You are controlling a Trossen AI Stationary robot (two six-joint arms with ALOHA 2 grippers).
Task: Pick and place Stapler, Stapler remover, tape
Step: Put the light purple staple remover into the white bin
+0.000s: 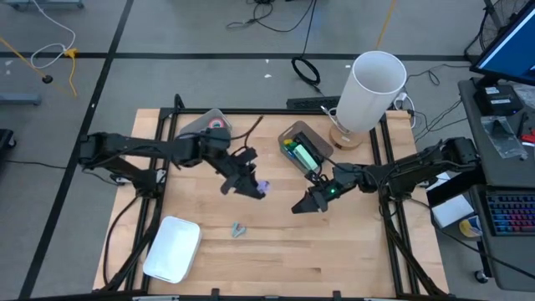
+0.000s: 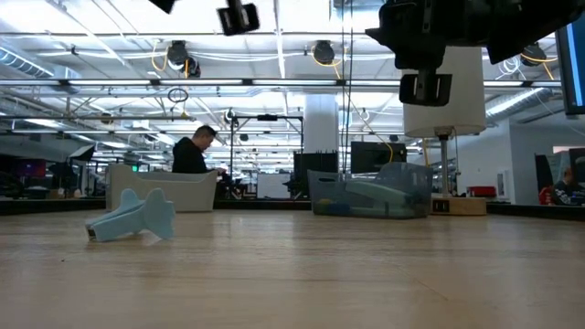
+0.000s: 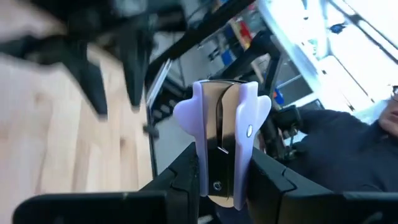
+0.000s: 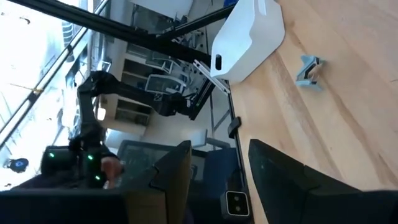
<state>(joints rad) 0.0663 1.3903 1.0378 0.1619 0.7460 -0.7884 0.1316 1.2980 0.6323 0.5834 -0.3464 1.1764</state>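
Left gripper (image 1: 253, 186) is up off the light wooden table (image 1: 351, 251), near its middle, and it's got something: a lilac plastic staple remover with bright metal claws (image 3: 222, 146), pinched between the jaws, which are closed onto its lower half while the winged top stands clear above the fingertips (image 3: 186, 177). In the high view that lilac piece (image 1: 262, 186) shows right at the gripper's tip.

Right gripper (image 1: 311, 201) hangs just across from it, also mid-table, jaws spread apart with nothing between them; its wrist view looks through the empty gap between its fingers (image 4: 177, 171) at the room beyond the table.

A second staple remover, pale blue-grey plastic (image 1: 239, 228), lies on the wood below and between the two grippers, untouched. It's the one sitting in the low view (image 2: 134, 217) and out past the right jaws (image 4: 309, 69).

So the step in hand looks like the carry: one remover lifted, on its way to a container. Which one? I can't say for sure. The white rectangular plastic tray (image 1: 171, 248) sits off the left jaws' near side, the clear open bin holding green and yellow items (image 1: 303, 149) behind the right jaws. Next move calls for swinging over the chosen rim, lowering, then opening cleanly so the claws don't snag. Tape: in the grey tray behind the left arm. Stapler: can't pick it out.
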